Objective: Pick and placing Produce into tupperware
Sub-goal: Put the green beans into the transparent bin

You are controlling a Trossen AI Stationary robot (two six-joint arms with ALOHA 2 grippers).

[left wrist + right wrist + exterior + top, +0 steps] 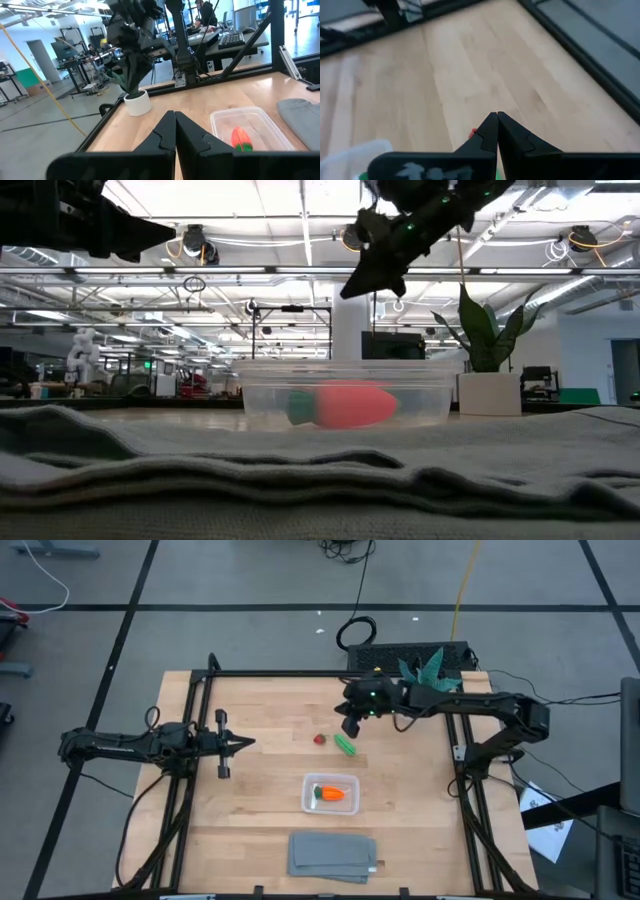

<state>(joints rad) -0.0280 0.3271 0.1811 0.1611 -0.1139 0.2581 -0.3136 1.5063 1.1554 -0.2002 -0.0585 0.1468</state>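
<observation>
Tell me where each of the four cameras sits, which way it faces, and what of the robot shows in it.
High: overhead, straight down on the table; both arms show, left claw, right claw.
Low: table height, level across the grey cloth to the tupperware; the right claw hangs above.
Left wrist: past its shut claw toward the tupperware and potted plant; right arm beyond.
Right wrist: down past its shut claw at bare wood.
Shared: the orange carrot inside the tupperware shows in high, low and left wrist.
</observation>
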